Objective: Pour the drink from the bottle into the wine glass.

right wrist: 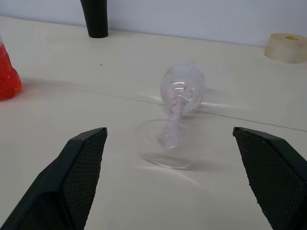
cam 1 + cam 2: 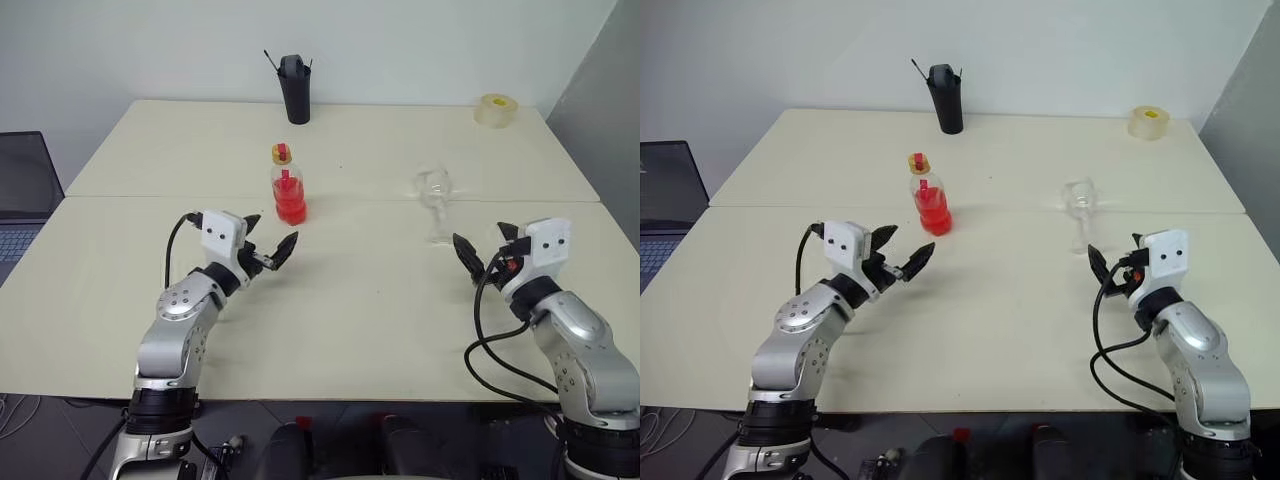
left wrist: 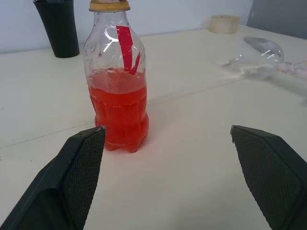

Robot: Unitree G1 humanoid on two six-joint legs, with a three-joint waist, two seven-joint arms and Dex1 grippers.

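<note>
The bottle (image 2: 288, 185) stands upright near the middle of the table, its yellow cap on. The red drink (image 3: 118, 112) fills roughly its lower half. The wine glass (image 2: 434, 190) lies on its side to the bottle's right and looks empty. My left gripper (image 2: 268, 238) is open just short of the bottle, on its near-left side, pointing toward it with nothing between its fingers. My right gripper (image 2: 487, 245) is open too, a little in front and to the right of the glass. In the right wrist view the glass (image 1: 181, 88) sits centred between the wide-spread fingers (image 1: 81, 163).
A tall black cup (image 2: 294, 90) with sticks in it stands at the table's far edge. A roll of tape (image 2: 495, 110) lies at the far right. A laptop (image 2: 20, 190) sits off the table's left side. A seam (image 2: 150, 197) runs across the tabletop.
</note>
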